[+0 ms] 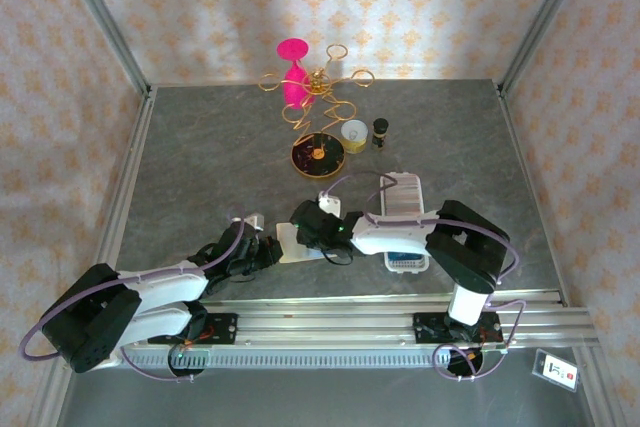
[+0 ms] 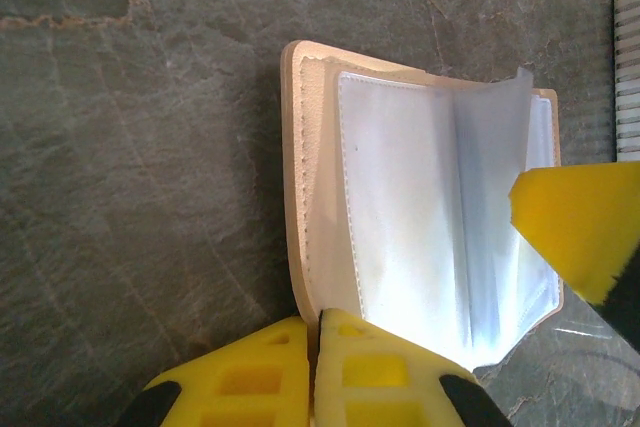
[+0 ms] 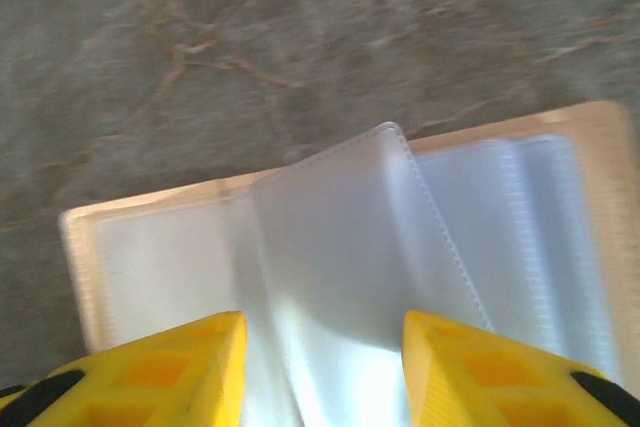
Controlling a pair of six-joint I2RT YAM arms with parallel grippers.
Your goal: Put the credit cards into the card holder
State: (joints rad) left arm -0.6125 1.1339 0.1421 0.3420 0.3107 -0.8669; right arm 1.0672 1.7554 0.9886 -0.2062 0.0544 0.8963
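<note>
Black-and-white arms (image 1: 395, 232) carry lilac cables (image 1: 170, 269) and yellow gripper fingers (image 2: 240, 382).

A cream-beige folding card holder (image 1: 293, 245) lies by the grey marbled table's (image 1: 200, 167) near edge, between the left gripper (image 1: 268, 252) and the right gripper (image 1: 312, 232). A long white ridged tray (image 1: 402, 197) lies just right; a gold wire stand (image 1: 318, 87) stands farther back.

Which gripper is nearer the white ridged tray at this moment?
Right. The right gripper hovers open over the card holder, on the side toward the white tray; the left gripper pinches the holder's opposite edge, farther from the tray.
</note>
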